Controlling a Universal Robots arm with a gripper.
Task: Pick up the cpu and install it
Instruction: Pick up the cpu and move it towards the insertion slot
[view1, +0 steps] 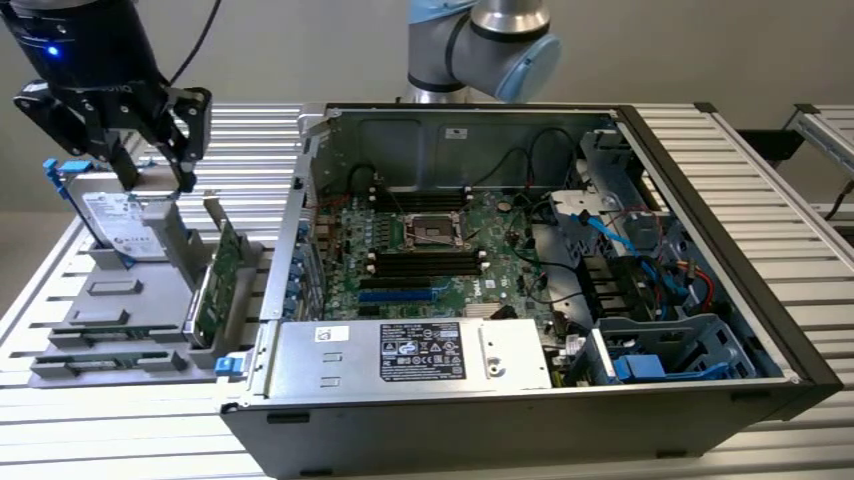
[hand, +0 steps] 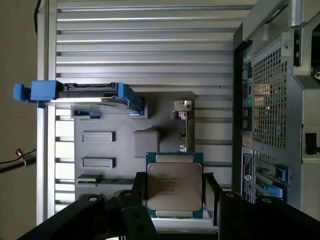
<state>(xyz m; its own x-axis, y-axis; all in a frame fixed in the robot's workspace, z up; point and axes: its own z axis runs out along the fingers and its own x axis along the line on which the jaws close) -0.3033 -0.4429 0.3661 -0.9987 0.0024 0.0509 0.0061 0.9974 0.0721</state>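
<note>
The cpu (hand: 174, 185), a small square chip with a dull silver top and green rim, sits between my gripper's (hand: 175, 192) two black fingers, which press on its two opposite sides. It hangs above the grey holder tray (hand: 150, 107). In the exterior view my gripper (view1: 150, 165) hovers over that tray (view1: 107, 300) at the exterior view's left, outside the open computer case (view1: 534, 300). The motherboard's bare cpu socket (view1: 434, 228) lies in the middle of the case.
A silver hard drive in a blue caddy (view1: 120, 215) stands upright on the tray just under my gripper. A green circuit card stands on the tray's case-side edge. Inside the case are cables, a power supply (view1: 414, 350) and drive cages.
</note>
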